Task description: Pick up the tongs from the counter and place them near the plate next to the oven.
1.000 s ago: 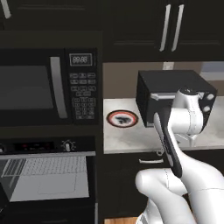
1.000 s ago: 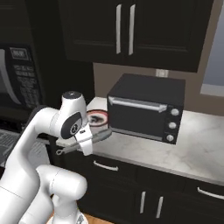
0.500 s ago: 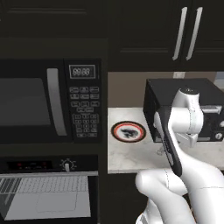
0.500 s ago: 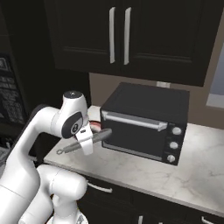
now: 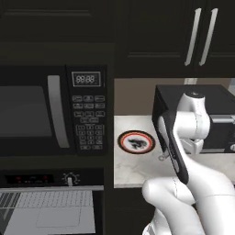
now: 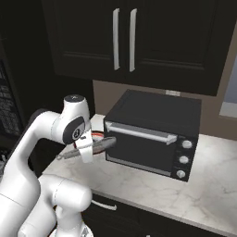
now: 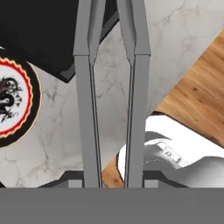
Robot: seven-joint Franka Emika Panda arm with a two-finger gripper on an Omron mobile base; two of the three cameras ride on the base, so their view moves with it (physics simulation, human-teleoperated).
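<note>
Left base view: over the last second the whole picture has slid, the microwave (image 5: 50, 114) growing a little and moving down while the plate (image 5: 136, 141) drifts down and slightly right. That is the base driving, not the things moving. The plate sits on the counter (image 5: 133, 167) just beside the microwave's cabinet column, with the oven (image 5: 50, 206) below and to the left. The arm stands over the counter, right of the plate, hiding the pincer.

Right base view: the small black box appliance (image 6: 152, 134) has come nearer and larger, again from the base's travel. The pincer (image 6: 88, 147) is closed on the tongs (image 6: 95, 146), which lie roughly level in the air in front of that appliance, clear of the counter.

Hand view: the 2 grey arms of the tongs run up the middle from between the fingertips (image 7: 89, 177), gripped at their lower part. The plate shows at the left edge, beside the tongs and below them.

I judge the carry nearly done: lowering and release beside the plate remain.
</note>
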